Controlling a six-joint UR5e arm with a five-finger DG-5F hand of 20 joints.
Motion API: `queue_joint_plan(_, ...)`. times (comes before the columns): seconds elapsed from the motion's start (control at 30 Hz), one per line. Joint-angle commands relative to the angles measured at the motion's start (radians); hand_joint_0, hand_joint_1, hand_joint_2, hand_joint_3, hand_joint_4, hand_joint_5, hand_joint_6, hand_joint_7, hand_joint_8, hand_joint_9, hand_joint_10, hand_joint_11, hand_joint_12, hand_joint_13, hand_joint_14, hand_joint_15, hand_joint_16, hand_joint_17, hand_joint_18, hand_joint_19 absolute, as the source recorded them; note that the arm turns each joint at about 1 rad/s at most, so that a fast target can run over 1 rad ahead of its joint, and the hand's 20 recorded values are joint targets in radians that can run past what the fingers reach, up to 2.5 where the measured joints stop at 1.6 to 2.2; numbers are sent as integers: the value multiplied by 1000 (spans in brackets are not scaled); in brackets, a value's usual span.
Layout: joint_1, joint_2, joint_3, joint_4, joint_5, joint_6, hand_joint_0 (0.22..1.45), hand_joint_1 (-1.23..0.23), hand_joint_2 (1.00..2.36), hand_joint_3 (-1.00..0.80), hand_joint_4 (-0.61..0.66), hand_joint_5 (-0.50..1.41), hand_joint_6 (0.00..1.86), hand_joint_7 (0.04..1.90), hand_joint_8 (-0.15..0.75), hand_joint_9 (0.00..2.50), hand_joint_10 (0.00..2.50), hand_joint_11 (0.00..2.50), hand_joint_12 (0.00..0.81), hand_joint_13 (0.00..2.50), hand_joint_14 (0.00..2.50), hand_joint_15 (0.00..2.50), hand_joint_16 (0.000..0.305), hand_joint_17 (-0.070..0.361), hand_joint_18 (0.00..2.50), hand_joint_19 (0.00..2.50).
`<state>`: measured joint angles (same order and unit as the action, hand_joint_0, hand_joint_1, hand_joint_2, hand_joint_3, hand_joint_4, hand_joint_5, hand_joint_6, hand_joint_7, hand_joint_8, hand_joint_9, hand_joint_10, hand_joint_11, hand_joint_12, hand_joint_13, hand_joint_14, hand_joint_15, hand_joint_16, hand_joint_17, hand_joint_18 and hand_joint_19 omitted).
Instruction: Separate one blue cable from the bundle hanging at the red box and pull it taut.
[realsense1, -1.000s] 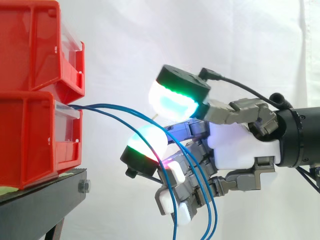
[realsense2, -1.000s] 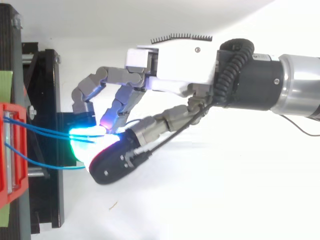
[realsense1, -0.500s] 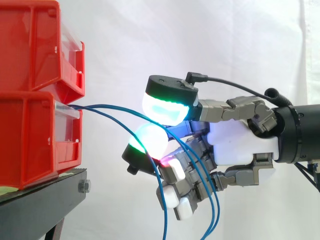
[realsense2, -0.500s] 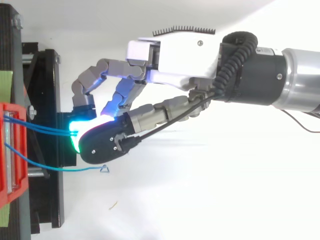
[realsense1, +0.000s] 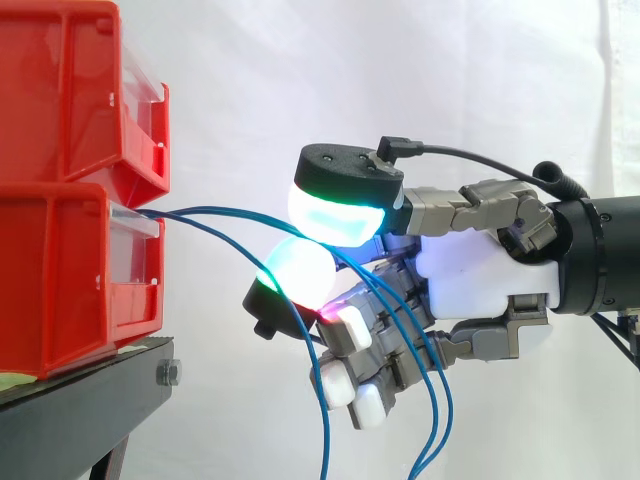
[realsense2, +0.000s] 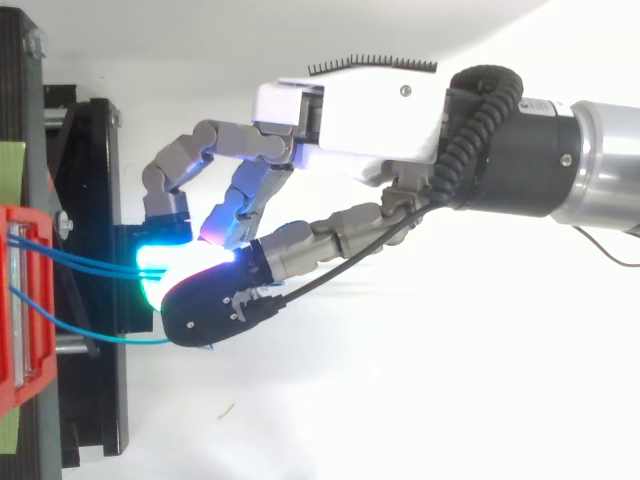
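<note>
Two red bins (realsense1: 70, 100), three blue cables (realsense1: 326, 440)

blue cables (realsense1: 185, 213) cropped below, bins (realsense1: 60, 270) cropped left

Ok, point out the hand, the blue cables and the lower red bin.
hand (realsense1: 480, 285): side view, on its white palm.
blue cables (realsense1: 180, 212): side view, on the stretch just leaving the bin.
lower red bin (realsense1: 60, 280): side view, on its side wall.

A black stand (realsense1: 80, 410) with a bolt (realsense1: 168, 374) at its corner stands before a white curtain (realsense1: 450, 80).
</note>
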<state>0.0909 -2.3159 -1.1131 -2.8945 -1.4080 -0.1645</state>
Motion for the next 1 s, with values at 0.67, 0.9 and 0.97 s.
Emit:
queue_joint_plan(0.67,7,30,-1,-25,37,-49,507,-617,1000,-500,155,-180,879,1002,329,1059,20,866,347,950,17,492,38,86,890,518)
queue_joint_plan(0.9,7,30,-1,-25,37,-47,624,-527,1001,-491,113,-170,863,1063,320,1095,21,853,322,975,18,514,33,75,870,562)
queue_joint_plan(0.97,9,30,-1,-25,37,-49,624,-596,1008,-377,102,-170,870,1084,324,1095,22,871,325,974,18,522,34,76,870,567)
